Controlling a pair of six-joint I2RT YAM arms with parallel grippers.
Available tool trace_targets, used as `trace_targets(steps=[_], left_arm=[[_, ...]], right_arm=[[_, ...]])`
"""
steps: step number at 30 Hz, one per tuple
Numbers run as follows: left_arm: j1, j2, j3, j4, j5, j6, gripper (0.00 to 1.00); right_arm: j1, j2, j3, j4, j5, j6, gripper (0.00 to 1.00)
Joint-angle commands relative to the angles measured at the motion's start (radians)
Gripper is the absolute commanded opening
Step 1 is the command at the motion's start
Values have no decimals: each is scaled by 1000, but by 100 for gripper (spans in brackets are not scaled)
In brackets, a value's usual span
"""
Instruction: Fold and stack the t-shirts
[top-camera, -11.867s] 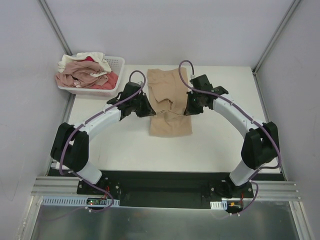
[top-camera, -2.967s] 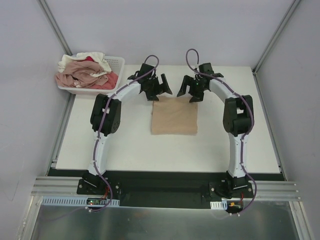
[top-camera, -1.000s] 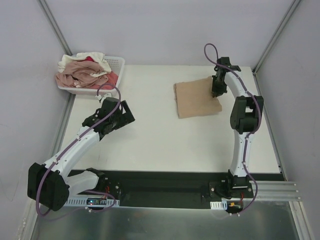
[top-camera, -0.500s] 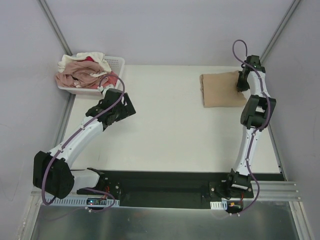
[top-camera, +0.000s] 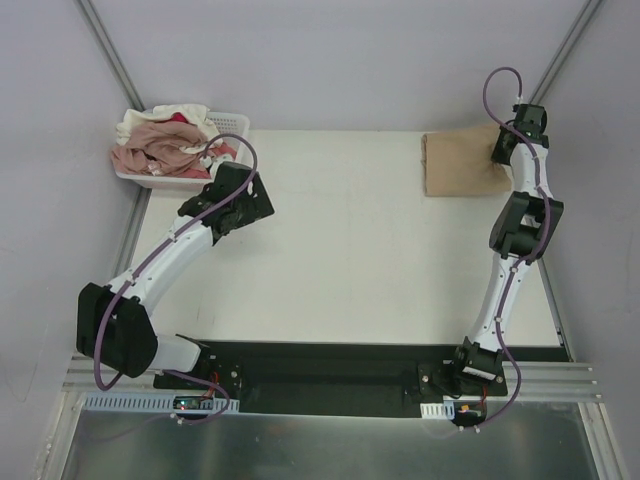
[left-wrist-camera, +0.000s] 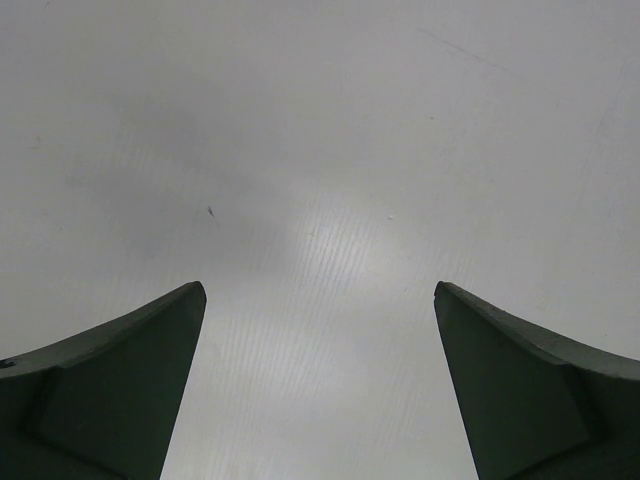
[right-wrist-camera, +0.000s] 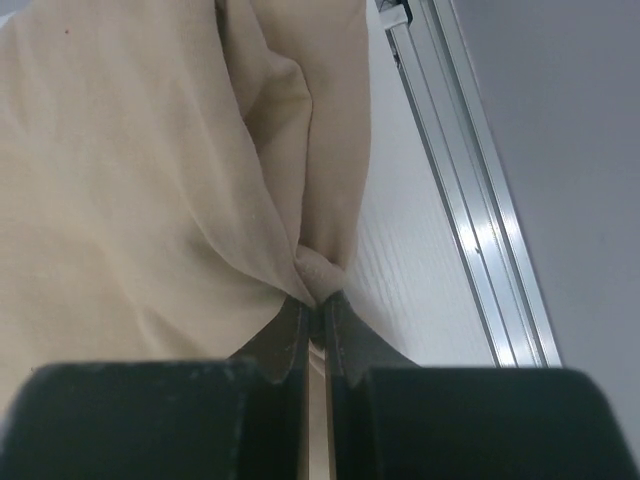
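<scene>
At ten o'clock the lattice basket (top-camera: 238, 125) holds the unfolded t-shirts (top-camera: 165, 147). Toward its four o'clock the left gripper (left-wrist-camera: 318, 292) hangs spread wide, empty. At two o'clock the folded tan t-shirt (top-camera: 458, 165) lies in the far corner, its edge pinched in the closed right gripper (right-wrist-camera: 318, 300). The release should go straight up, lest the fold drag open.

The left arm (top-camera: 165, 262) is folded back at the elbow, forearm reached toward the far left. The left end effector (left-wrist-camera: 320, 300) is held wide open, 2 fingers (left-wrist-camera: 110, 390) spread. The right arm (top-camera: 507, 285) is stretched far forward; the right end effector (right-wrist-camera: 320, 305) is clamped on the tan t-shirt (right-wrist-camera: 130, 170).
</scene>
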Motion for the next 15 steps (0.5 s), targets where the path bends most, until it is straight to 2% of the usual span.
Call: trace_targets(steps=[1, 4, 6, 7, 9, 10, 11, 12, 13, 15], left_arm=[[12, -3, 44, -25, -38, 36, 99], [14, -20, 42, -28, -45, 42, 99], [14, -31, 42, -33, -45, 45, 99], [12, -43, 42, -35, -47, 45, 99], [14, -57, 42, -39, -47, 53, 99], [14, -77, 42, -39, -51, 60, 99], [14, -85, 42, -39, -58, 65, 99], [14, -95, 45, -44, -62, 71, 99], [14, -115, 47, -47, -68, 77, 99], [15, -137, 47, -53, -81, 76, 99]], right_arm=[[-17, -26, 16, 84, -9, 56, 1], [-26, -43, 3, 78, -2, 56, 6], [-28, -52, 3, 69, 27, 53, 22], [-28, -64, 2, 64, 34, 55, 38], [-29, -82, 2, 44, 25, 64, 52], [-29, -108, 2, 29, 20, 67, 64], [-29, -124, 0, 20, 15, 72, 70], [-29, -142, -3, 11, 8, 78, 88], [-29, -188, -21, -8, 6, 92, 97], [-29, -251, -61, -28, -20, 119, 97]])
